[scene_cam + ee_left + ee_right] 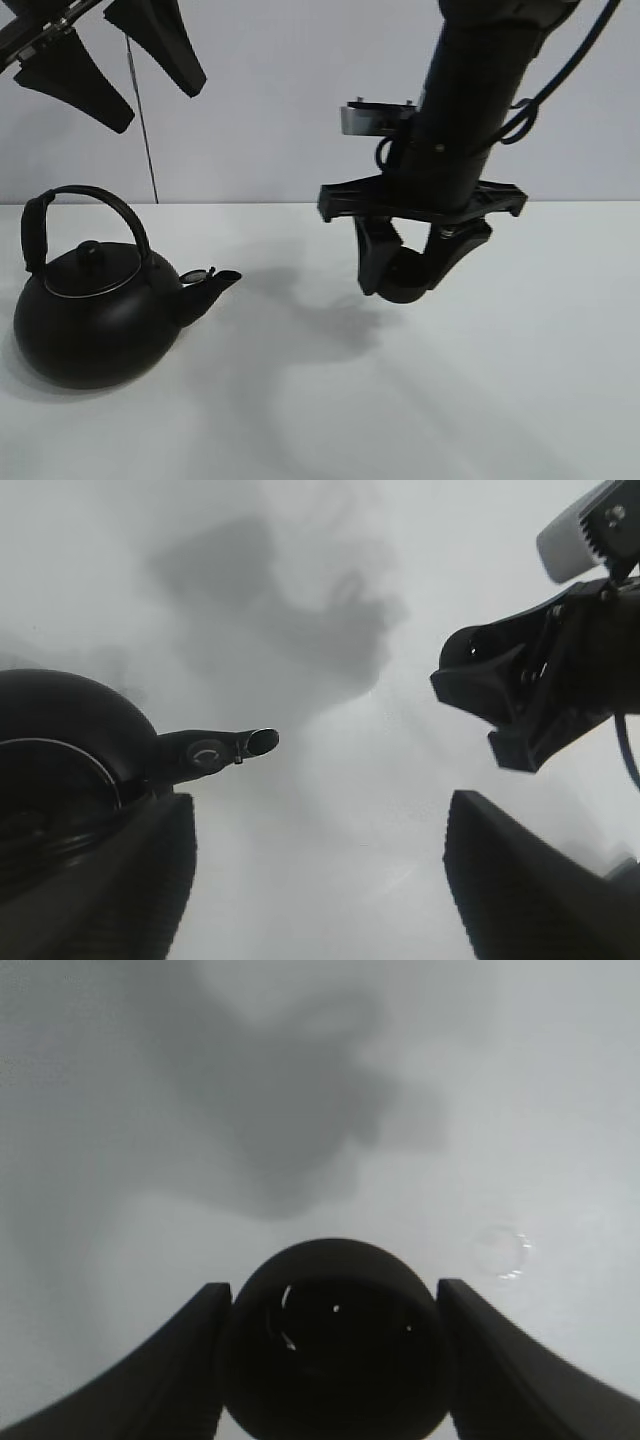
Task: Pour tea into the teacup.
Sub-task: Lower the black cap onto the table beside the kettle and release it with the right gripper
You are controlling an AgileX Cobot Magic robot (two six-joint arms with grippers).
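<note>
**Teacup held aloft, kettle untouched**

On the white bench [470, 400], the round black metal kettle [95, 320] sits near the left edge. Your left tool [112, 68] hangs wide open above it, likely ready for the handle. Your right tool [405, 272] is clamped on the small matte black teacup [335, 1345], held clear over mid-bench.

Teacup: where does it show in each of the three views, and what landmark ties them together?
Exterior high: the teacup hangs right of centre, above the table, clamped in the right gripper.
Left wrist: cannot be told apart from the dark right gripper near the right edge.
Right wrist: bottom centre, between the jaws.
Landmark: the right gripper, seen in all three.
</note>
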